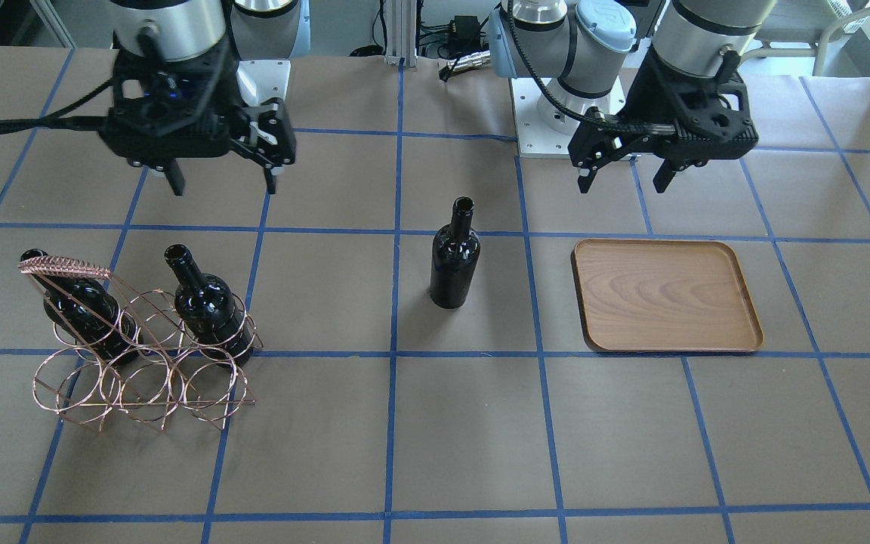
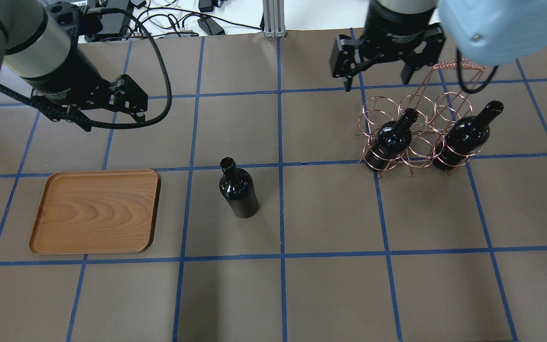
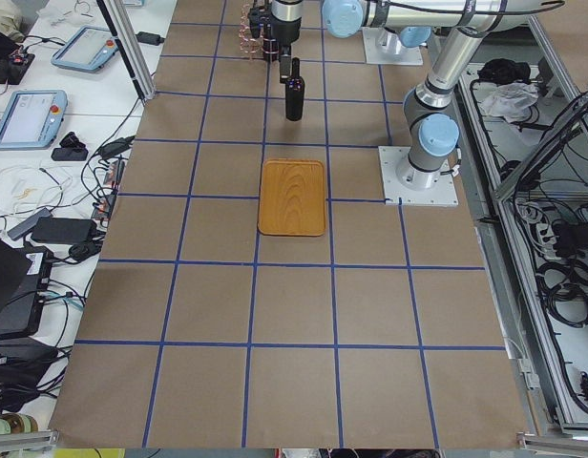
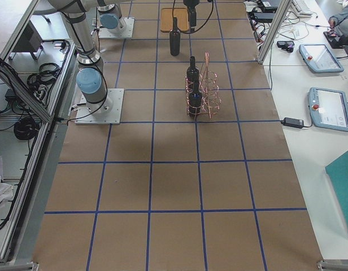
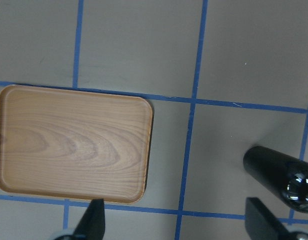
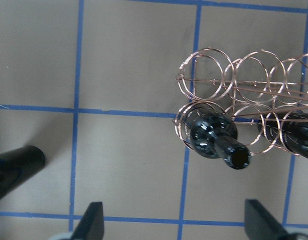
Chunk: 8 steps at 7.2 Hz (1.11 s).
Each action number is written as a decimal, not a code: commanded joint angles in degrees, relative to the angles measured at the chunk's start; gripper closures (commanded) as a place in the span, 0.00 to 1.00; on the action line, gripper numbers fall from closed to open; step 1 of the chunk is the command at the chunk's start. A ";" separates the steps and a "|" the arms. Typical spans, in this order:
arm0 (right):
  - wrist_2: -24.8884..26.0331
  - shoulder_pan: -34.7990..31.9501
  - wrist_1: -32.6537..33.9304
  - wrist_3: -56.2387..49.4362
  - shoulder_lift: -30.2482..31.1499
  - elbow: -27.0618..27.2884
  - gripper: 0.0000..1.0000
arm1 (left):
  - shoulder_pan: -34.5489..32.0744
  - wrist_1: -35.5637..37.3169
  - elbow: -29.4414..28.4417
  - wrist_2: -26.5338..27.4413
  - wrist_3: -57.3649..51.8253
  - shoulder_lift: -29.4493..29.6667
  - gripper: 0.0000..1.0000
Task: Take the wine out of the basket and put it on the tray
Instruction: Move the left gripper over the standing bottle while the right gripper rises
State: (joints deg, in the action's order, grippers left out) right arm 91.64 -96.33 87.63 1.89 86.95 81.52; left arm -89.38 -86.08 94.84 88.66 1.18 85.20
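Observation:
One wine bottle (image 1: 455, 257) stands upright on the table between the basket and the tray; it also shows in the overhead view (image 2: 238, 190). The copper wire basket (image 1: 140, 378) (image 2: 420, 102) holds two more bottles (image 1: 205, 302) (image 1: 84, 302). The wooden tray (image 1: 665, 295) (image 2: 95, 211) is empty. My right gripper (image 1: 223, 185) (image 2: 375, 81) hangs open and empty above the table behind the basket. My left gripper (image 1: 622, 185) is open and empty, raised behind the tray. The left wrist view shows the tray (image 5: 71, 142) and the standing bottle (image 5: 284, 175).
The table is brown paper with a blue tape grid. The right wrist view shows a basket bottle (image 6: 216, 137) below and the standing bottle (image 6: 14, 167) at the left edge. The arm base plates (image 1: 556, 136) sit at the table's far side.

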 commanded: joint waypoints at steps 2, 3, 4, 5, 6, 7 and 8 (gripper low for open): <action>-1.19 2.82 -2.12 -2.68 3.48 1.96 0.00 | -12.02 0.65 0.44 -0.15 6.90 1.11 0.00; -2.51 2.91 -1.94 -3.37 3.66 2.41 0.00 | -14.40 0.73 0.52 -0.15 6.99 2.16 0.00; -2.26 2.91 -2.03 -3.03 3.66 2.68 0.00 | -16.51 0.82 0.52 -0.07 6.82 2.86 0.00; -2.43 2.99 -2.03 -2.86 3.75 3.55 0.00 | -17.32 0.82 0.96 -0.07 6.90 4.00 0.00; -2.08 2.99 -2.11 -3.29 3.66 4.51 0.00 | -17.85 1.26 1.83 -0.15 6.82 5.32 0.00; -2.08 3.08 -2.03 -3.29 3.75 4.79 0.00 | -18.29 3.18 2.97 -0.15 6.73 7.07 0.00; -2.26 3.00 -1.94 -2.34 3.92 4.79 0.09 | -18.38 5.63 4.20 -0.24 6.64 8.74 0.00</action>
State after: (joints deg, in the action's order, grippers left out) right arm 89.49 -93.30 85.61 -1.12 90.73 86.09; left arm -107.43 -82.87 97.68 88.49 7.92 91.99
